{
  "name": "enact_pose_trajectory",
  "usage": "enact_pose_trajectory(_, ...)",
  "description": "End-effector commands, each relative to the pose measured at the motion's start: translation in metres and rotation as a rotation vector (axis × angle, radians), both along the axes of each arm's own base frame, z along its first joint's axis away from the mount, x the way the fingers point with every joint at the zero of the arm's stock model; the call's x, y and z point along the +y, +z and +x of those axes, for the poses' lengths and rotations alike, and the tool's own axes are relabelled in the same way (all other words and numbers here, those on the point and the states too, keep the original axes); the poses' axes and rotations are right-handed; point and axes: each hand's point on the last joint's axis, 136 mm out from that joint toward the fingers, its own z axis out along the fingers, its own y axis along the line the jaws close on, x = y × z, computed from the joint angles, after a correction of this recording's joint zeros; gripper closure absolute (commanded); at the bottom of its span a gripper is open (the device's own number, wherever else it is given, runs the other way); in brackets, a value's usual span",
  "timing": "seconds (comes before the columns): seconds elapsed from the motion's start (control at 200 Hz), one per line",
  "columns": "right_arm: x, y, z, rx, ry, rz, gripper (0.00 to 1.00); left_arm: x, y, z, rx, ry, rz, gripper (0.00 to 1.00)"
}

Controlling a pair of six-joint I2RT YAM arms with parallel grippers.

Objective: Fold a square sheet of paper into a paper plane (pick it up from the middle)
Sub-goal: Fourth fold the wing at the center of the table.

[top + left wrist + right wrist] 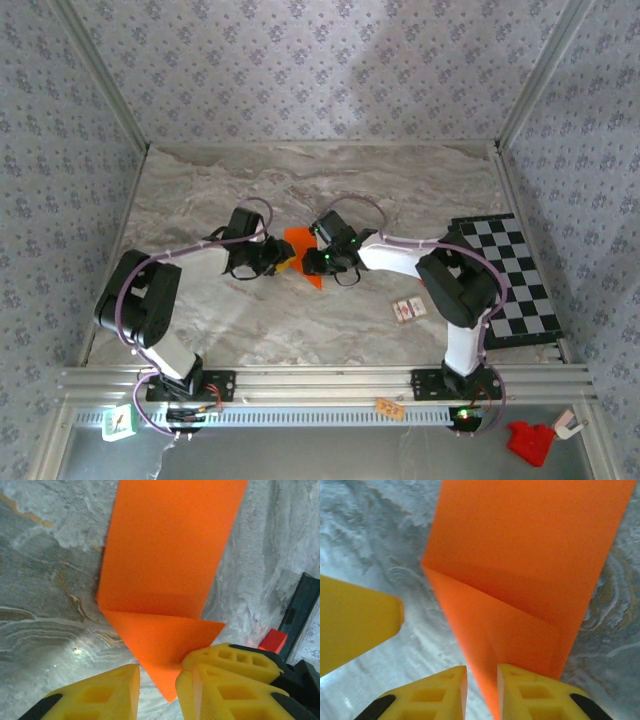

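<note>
The square sheet of paper [300,244] is bright orange and lies mid-table, folded, with a triangular flap [160,640] turned over one end. Both grippers meet at its near end. My left gripper [284,258] [157,696] is open. The flap's pointed tip [171,692] lies in the gap between its yellow fingers [100,692], close to the right one. My right gripper [320,258] [482,695] stands slightly open, and the paper's slanted edge [485,680] runs into its narrow gap. Its right finger [535,695] sits over the paper. The left gripper's finger [355,625] shows at that view's left.
A black-and-white checkered board [510,280] lies at the table's right edge, with a small card [408,309] near it. A small red block [272,641] shows beside a black part [300,610]. A red object [527,442] sits below the front rail. Walls enclose the marble table [300,180].
</note>
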Motion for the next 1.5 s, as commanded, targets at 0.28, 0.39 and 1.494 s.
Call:
enact_pose_trajectory(0.28,-0.011,-0.026,0.004,0.048,-0.058,-0.100,0.74,0.008,-0.013,0.019,0.016,0.031,-0.022,0.60)
enact_pose_trajectory(0.39,-0.013,-0.028,0.003,0.058,-0.058,-0.104,0.74,0.002,-0.013,0.021,0.018,0.014,-0.045,0.60)
enact_pose_trajectory(1.494,-0.006,0.006,0.016,-0.001,0.051,-0.028,0.73,-0.011,-0.001,0.030,-0.084,-0.226,-0.060,0.80)
